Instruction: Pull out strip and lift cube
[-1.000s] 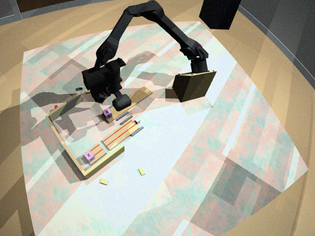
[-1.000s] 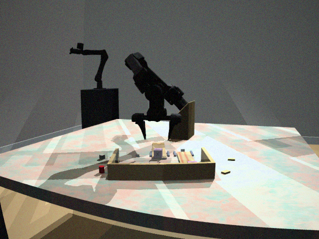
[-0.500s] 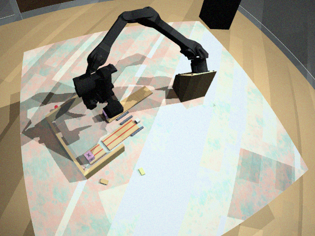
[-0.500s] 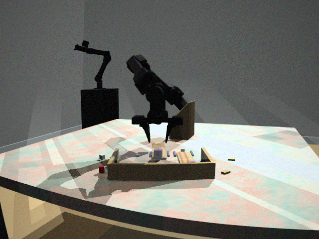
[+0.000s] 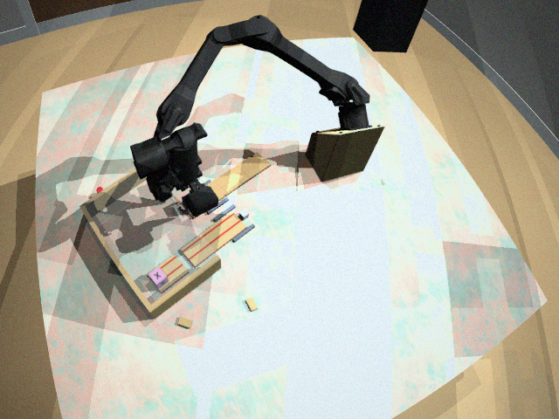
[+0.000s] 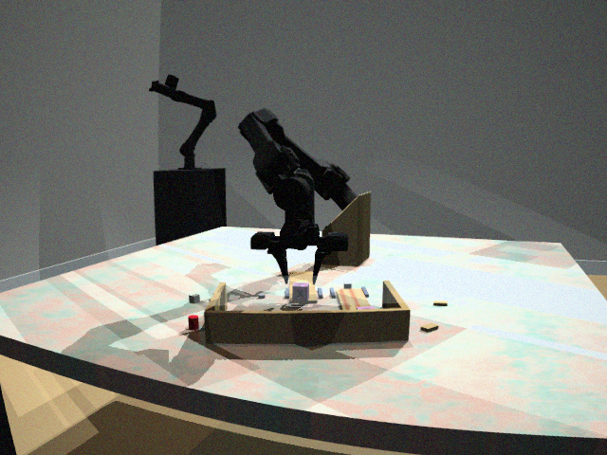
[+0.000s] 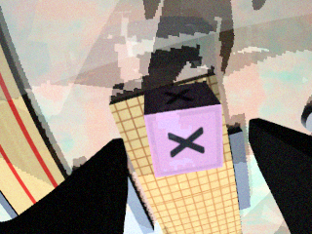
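Observation:
A grid-patterned strip (image 5: 241,177) (image 7: 195,205) shows no gap in its visible parts; the arm hides some of it in the top view. A pink cube marked X (image 6: 300,293) (image 7: 187,141) sits on its outer end. My gripper (image 6: 300,282) (image 7: 187,139) is open, its fingertips apart on either side of the cube, with visible space at both sides and nothing gripped. A red-striped strip (image 5: 211,238) (image 6: 352,299) (image 7: 21,151) is split by a gap. Its short outer piece (image 5: 175,266) carries another pink X cube (image 5: 157,275).
A low wooden wall (image 5: 118,261) (image 6: 306,328) runs around the outer side. Blue-grey rails (image 5: 244,232) (image 7: 239,171) flank the strips. A small grey cube (image 5: 243,215) is at the striped strip's inner end. A red cylinder (image 5: 100,189) (image 6: 193,321) and wooden blocks (image 5: 251,304) (image 5: 183,322) lie outside.

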### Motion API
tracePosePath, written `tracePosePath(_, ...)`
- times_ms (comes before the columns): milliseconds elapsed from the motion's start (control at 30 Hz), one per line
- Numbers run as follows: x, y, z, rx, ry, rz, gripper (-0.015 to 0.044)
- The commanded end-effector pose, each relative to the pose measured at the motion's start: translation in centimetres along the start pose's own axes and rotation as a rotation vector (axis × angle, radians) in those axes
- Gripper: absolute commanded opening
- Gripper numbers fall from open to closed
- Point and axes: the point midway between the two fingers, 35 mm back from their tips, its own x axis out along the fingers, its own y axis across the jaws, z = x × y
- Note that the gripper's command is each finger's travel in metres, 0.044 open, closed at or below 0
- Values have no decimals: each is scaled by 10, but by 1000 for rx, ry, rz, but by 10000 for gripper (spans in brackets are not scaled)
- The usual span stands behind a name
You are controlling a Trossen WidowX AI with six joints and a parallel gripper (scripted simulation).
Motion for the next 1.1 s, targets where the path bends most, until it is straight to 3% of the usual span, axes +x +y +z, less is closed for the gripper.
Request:
tracePosePath(0,8,1,-2,-7,6,-2,250)
tracePosePath(500,26,1,-3,-7,7,-4,250)
tracePosePath(633,25,0,-2,-1,4,1,145)
tracePosePath(833,25,0,-2,-1,4,1,105)
tracePosePath(967,24,1,-3,-1,4,2,0)
tracePosePath(1067,20,4,-7,0,3,7,0)
